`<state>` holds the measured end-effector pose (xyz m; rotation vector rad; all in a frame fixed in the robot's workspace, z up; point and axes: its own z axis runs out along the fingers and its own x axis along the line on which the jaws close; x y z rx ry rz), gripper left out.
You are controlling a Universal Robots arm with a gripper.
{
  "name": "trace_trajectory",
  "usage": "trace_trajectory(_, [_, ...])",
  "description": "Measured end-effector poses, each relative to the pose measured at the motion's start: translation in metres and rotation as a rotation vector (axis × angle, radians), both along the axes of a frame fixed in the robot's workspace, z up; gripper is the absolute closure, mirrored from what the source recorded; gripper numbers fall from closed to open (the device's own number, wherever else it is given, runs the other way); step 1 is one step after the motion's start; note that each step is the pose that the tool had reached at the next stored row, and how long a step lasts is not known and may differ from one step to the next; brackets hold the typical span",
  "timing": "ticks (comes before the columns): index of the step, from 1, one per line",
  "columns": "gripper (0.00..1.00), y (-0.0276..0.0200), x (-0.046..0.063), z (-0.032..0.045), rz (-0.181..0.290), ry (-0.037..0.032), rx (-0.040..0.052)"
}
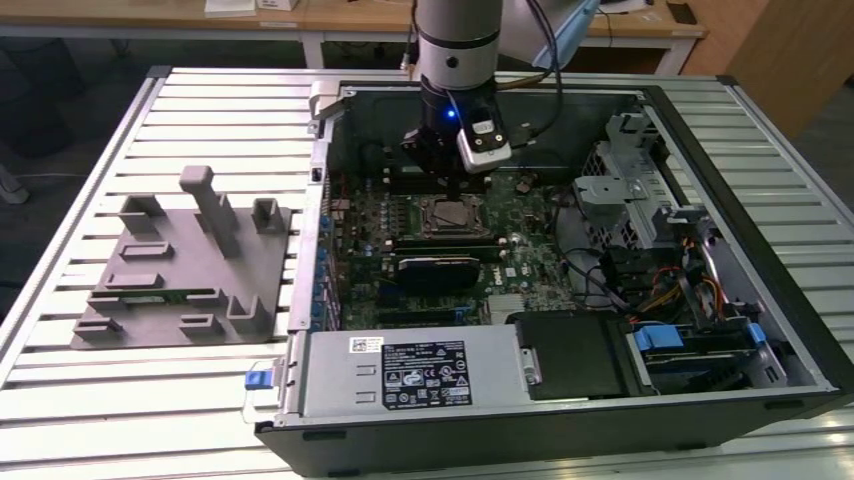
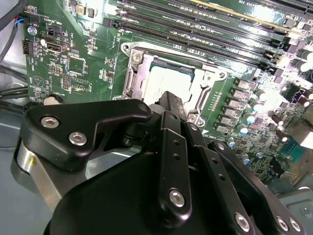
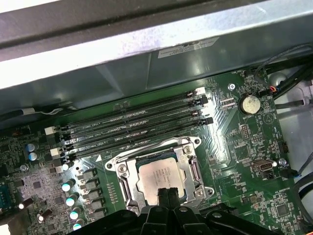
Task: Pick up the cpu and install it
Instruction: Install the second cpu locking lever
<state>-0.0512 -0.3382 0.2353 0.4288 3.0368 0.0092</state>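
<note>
The cpu (image 3: pixel 157 177), a silvery square chip, lies flat inside the open metal-framed socket (image 3: pixel 190 169) on the green motherboard (image 3: pixel 234 147). It also shows in the second wrist view as the cpu (image 2: pixel 166 78) within the socket frame (image 2: pixel 134 73). My gripper (image 3: pixel 166 193) hangs just over the chip's near edge, its two black fingertips pressed together with nothing between them. In the second wrist view the gripper (image 2: pixel 171 100) covers one side of the chip. In the exterior view the gripper (image 1: pixel 454 187) stands directly above the socket (image 1: pixel 447 212) in the open computer case.
Four black memory slots (image 3: pixel 132 125) run beside the socket. Case walls (image 1: pixel 320 200) surround the board, with a drive cage (image 1: pixel 641 200), cables (image 1: pixel 667 290) and a power supply (image 1: pixel 414 375). A grey fixture tray (image 1: pixel 180 290) with a green memory stick (image 1: pixel 160 295) sits at the exterior view's left.
</note>
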Motion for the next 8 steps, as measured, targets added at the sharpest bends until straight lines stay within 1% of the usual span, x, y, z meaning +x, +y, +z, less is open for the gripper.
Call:
trace_trajectory(4, [0.89,0.0000,0.0000,0.0003,0.000,0.0001,-0.0001])
trace_trajectory(8, [0.89,0.0000,0.0000,0.0037,0.000,0.0000,0.0000])
